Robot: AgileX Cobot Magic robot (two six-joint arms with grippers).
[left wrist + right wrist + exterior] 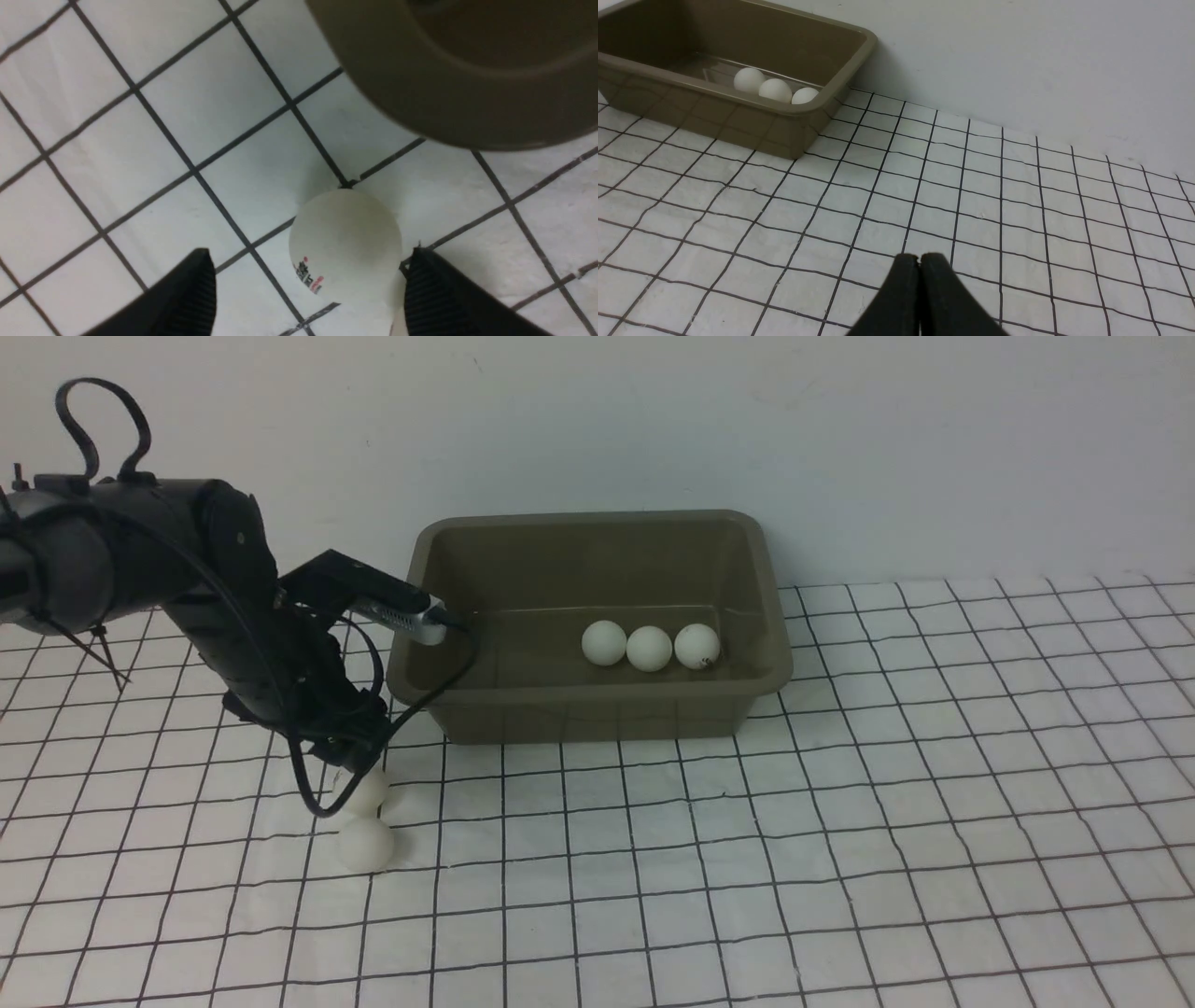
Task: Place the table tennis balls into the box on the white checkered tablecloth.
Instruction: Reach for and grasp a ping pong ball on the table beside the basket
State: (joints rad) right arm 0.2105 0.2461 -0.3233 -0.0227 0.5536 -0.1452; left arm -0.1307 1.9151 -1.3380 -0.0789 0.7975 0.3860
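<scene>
The olive-brown box [594,715] stands on the white checkered tablecloth [840,821] with three table tennis balls in it, side by side [604,642] [649,649] [697,646]. Two more balls lie on the cloth off the box's front left corner: one [366,845] in the open, the other [367,793] partly covered by my left gripper [359,767]. In the left wrist view that ball [345,245], with a printed logo, sits between the open fingers [198,289], untouched, below the box corner [467,70]. My right gripper [920,259] is shut and empty, high over the cloth.
A plain wall rises right behind the box [738,116]. The left arm's cable loops hang beside the box's left rim. The cloth is slightly wrinkled to the right of the box.
</scene>
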